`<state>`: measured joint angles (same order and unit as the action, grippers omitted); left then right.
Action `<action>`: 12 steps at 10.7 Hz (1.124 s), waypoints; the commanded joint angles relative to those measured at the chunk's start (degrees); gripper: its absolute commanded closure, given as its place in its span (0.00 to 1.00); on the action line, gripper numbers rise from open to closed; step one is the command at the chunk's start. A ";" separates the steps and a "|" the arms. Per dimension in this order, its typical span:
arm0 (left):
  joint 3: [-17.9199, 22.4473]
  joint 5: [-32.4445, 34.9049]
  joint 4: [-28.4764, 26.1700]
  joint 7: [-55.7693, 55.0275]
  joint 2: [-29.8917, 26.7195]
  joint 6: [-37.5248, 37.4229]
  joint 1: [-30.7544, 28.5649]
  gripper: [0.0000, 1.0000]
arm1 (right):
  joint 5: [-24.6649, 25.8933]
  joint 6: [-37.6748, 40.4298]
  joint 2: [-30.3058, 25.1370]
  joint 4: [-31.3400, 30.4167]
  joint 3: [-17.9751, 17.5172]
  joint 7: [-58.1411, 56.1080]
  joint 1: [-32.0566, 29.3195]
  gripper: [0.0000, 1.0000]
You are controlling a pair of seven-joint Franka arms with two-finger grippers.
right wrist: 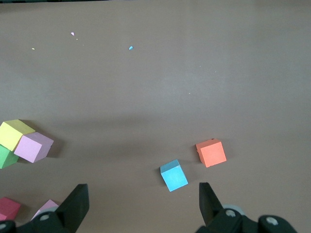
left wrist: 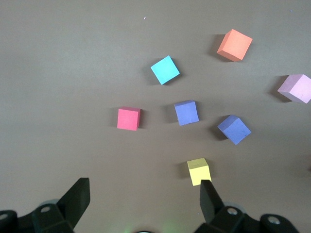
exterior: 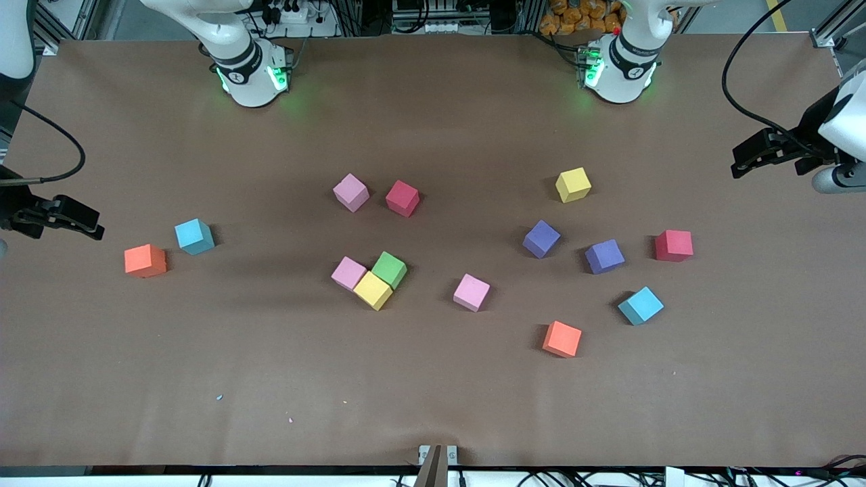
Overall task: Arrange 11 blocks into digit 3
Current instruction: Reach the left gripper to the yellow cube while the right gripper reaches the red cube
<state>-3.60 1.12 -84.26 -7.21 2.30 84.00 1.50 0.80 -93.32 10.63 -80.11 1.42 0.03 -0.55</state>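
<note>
Front view: fourteen blocks lie scattered on the table [exterior: 433,392], no digit formed. A pink block [exterior: 348,272], green block [exterior: 390,268] and yellow block [exterior: 373,290] touch mid-table (the only cluster). An orange block [exterior: 145,260] and light blue block [exterior: 194,236] sit toward the right arm's end. The left gripper [exterior: 761,159] and right gripper [exterior: 64,218] wait at the table's ends, jaws released and empty.

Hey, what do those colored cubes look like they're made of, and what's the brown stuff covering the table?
The cubes, like the green block and lone yellow block, look like matte foam: flat color, no glare, soft-looking edges. The table cover looks like brown paper or felt, dull and faintly creased; I can't tell which.
</note>
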 commanded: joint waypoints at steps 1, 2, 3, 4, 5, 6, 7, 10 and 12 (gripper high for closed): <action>-0.53 1.16 0.15 0.80 -0.45 -0.07 -0.62 0.00 | 0.78 0.59 0.26 0.83 -0.27 0.23 -0.06 0.00; -0.53 1.16 0.15 0.80 -0.45 -0.07 -0.62 0.00 | 0.78 0.59 0.26 0.83 -0.27 0.23 -0.06 0.00; -0.53 1.16 0.15 0.62 -0.37 -0.07 -0.62 0.00 | 0.78 0.59 0.26 0.83 -0.27 0.23 -0.06 0.00; -0.53 1.42 0.07 1.23 0.24 0.02 -0.53 0.00 | 0.78 0.59 0.26 0.83 -0.27 0.23 -0.06 0.00; -0.62 0.73 -0.54 1.41 0.51 0.02 -0.53 0.00 | 0.78 0.59 0.26 0.83 -0.27 0.23 -0.06 0.00; -1.49 0.72 -1.25 1.24 0.69 0.02 -0.36 0.00 | 0.78 0.59 0.26 0.83 -0.27 0.23 -0.06 0.00; -2.46 0.46 -2.30 1.32 1.39 0.72 -0.27 0.00 | 0.78 0.59 0.26 0.83 -0.27 0.06 -0.06 0.00; -3.78 0.81 -4.94 -2.79 2.10 2.82 1.93 0.00 | -1.49 0.94 0.26 0.83 -0.27 -1.16 -0.50 0.00; -6.14 0.46 -12.71 -5.34 0.18 8.06 1.50 0.00 | -1.68 4.00 0.26 0.92 -0.36 -4.51 -0.24 0.00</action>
<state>-8.01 1.12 -90.38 -10.51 5.22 87.78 3.58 0.14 -91.65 10.64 -80.10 1.39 -2.47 -0.57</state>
